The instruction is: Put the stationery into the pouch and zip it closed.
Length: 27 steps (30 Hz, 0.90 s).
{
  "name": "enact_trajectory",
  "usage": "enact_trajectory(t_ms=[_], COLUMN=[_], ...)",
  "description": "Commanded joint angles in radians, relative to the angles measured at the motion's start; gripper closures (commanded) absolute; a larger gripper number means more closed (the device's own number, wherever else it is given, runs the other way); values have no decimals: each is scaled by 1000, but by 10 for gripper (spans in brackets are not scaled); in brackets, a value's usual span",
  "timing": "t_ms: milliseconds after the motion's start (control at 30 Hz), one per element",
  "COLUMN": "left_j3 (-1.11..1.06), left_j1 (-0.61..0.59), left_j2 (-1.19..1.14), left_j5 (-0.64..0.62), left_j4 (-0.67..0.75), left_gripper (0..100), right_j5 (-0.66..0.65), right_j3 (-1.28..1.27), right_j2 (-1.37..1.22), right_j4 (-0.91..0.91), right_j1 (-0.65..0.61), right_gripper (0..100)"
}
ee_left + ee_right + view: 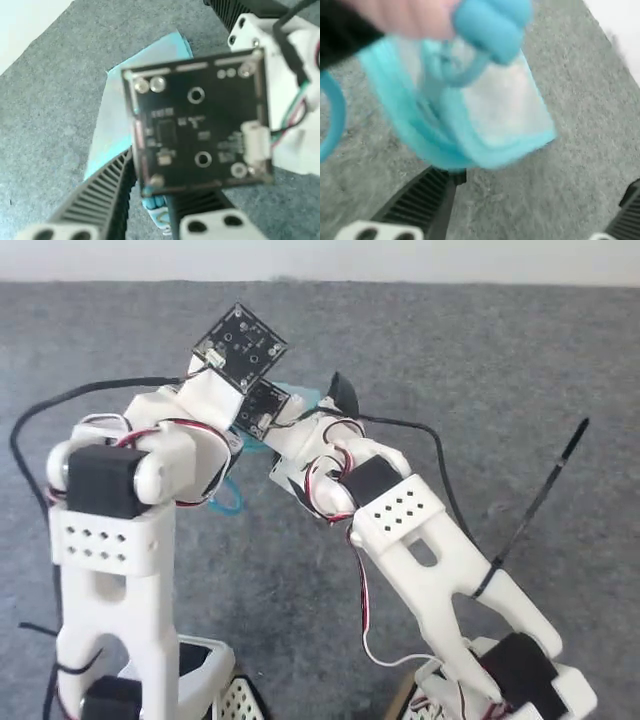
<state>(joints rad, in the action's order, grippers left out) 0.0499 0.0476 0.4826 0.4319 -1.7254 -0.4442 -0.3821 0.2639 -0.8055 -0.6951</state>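
The teal pouch (301,396) peeks out between the two arms at the table's middle, mostly hidden under them. In the left wrist view the pouch (150,55) lies beyond the other arm's black camera board (197,120). My left gripper (152,200) has its ribbed fingers (100,195) close together, pinching a teal bit of the pouch. In the right wrist view the pouch (500,110) hangs blurred just beyond my right gripper (537,200), which is wide open and holds nothing. A blurred pink and black shape (395,20) touches the pouch's top; I cannot tell what it is.
A teal cord loop (228,498) trails from the pouch beside the left arm's wrist. Grey felt-like cloth (520,360) covers the table, bare to the right and far side. Black cables (60,405) run around the arms. A black tie (545,490) sticks up from the right arm.
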Motion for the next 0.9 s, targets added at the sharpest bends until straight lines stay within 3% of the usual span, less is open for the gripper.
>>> enact_trajectory(t_ms=[0,333,867], left_j3=[10,7,-21], left_j1=[9,18,43], left_j2=[44,44,43], left_j5=[14,12,14], left_j4=[-31,-29,-26], left_gripper=[991,991,991], right_j5=[20,80,75], right_j3=[87,239,330], right_j2=[13,-50,-188], right_j4=[-44,-205,-208], right_j1=[22,30,15], right_gripper=[549,549,549])
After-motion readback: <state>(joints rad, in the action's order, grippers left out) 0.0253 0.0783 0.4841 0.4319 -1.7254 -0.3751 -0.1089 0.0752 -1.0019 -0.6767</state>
